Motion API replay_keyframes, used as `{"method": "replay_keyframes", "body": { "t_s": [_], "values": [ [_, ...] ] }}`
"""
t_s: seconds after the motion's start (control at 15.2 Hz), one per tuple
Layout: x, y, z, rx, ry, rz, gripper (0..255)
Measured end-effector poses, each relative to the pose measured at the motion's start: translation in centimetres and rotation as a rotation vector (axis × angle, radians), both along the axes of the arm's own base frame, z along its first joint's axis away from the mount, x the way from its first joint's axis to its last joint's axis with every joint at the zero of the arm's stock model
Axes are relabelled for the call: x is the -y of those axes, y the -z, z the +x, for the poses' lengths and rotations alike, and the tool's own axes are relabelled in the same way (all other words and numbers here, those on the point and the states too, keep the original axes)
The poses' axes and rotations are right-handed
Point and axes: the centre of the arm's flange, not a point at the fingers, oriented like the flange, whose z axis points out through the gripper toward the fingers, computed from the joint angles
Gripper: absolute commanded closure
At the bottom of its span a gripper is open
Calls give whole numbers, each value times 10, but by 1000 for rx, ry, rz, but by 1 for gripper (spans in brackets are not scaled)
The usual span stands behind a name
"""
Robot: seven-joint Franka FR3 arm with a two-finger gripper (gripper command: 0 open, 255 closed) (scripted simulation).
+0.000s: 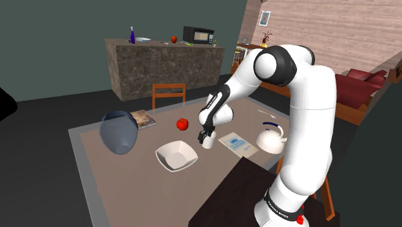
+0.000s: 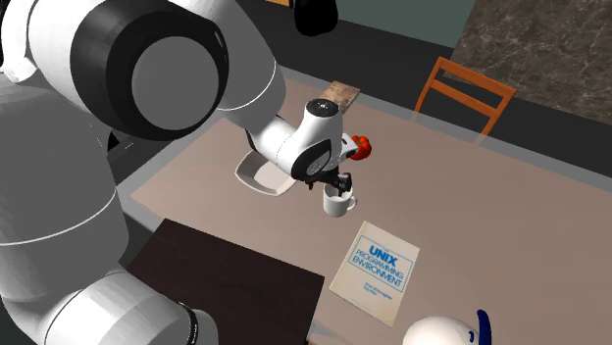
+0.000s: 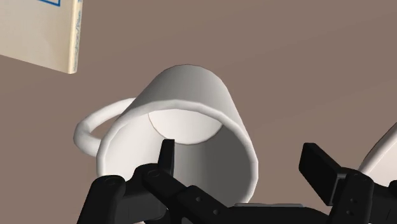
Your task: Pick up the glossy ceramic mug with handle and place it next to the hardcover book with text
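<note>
**Gripper at the mug.** You see the gripper (image 2: 338,184) low over the white mug (image 2: 339,205), which stands upright on the brown table (image 2: 490,211), near the cream book (image 2: 376,270) titled "UNIX Programming Environment" but apart from it. In the wrist view the black fingers (image 3: 167,156) stand wide: one reaches into the mug's mouth and the other sits outside its wall. The wall runs between them unclasped, so the mug (image 3: 191,95) is not held. Its handle turns toward the book (image 3: 44,32). In the shoulder view the mug (image 1: 208,142) lies between a white square bowl (image 1: 176,156) and the book (image 1: 237,143), with a red fruit (image 1: 182,124) just behind and a white kettle (image 1: 270,138) beyond the book.
</note>
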Motion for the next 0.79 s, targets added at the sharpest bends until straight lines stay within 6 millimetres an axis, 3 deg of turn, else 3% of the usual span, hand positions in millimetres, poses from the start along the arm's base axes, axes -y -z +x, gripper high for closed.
{"method": "replay_keyframes", "body": {
  "t_s": [0.26,0.33,0.79],
  "values": [
    [0,1,0,0,0,0,0],
    [0,1,0,0,0,0,255],
    [0,1,0,0,0,0,255]
  ]
}}
